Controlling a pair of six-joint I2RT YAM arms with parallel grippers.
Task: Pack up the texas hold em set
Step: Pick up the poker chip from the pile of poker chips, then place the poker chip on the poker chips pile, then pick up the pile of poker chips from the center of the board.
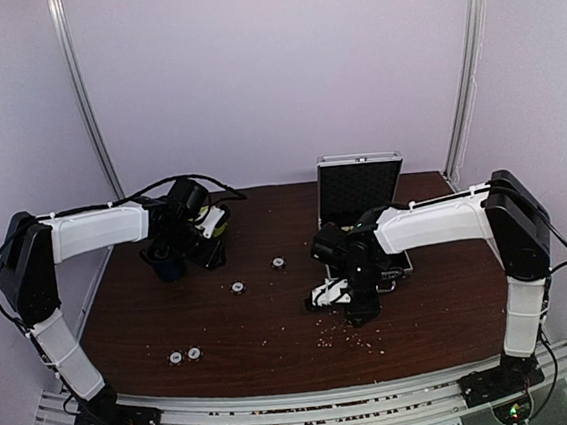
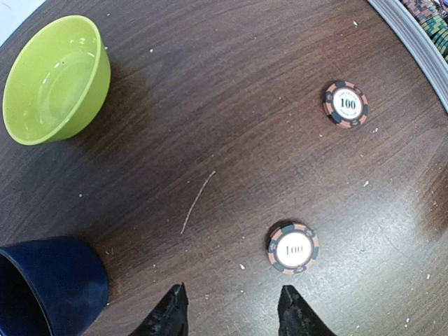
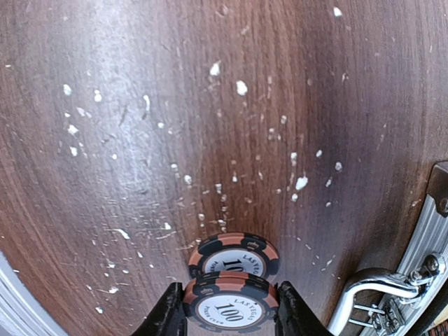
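The silver case (image 1: 360, 187) stands open at the back right, its lid upright. My right gripper (image 3: 231, 315) is shut on a black-and-salmon "100" poker chip (image 3: 231, 305), held just above a second chip (image 3: 235, 253) that lies on the table. From above, that right gripper (image 1: 356, 294) is in front of the case. My left gripper (image 2: 234, 316) is open with nothing between its fingers, above bare wood; one chip (image 2: 292, 247) lies just ahead to the right, another (image 2: 345, 104) farther off. Two more chips (image 1: 185, 356) lie near the front left.
A lime-green bowl (image 2: 56, 77) stands behind my left gripper, and a dark blue mug (image 2: 49, 288) to the gripper's left. The case's handle (image 3: 367, 285) is close on the right of my right gripper. Pale crumbs are scattered over the brown table (image 1: 274, 324).
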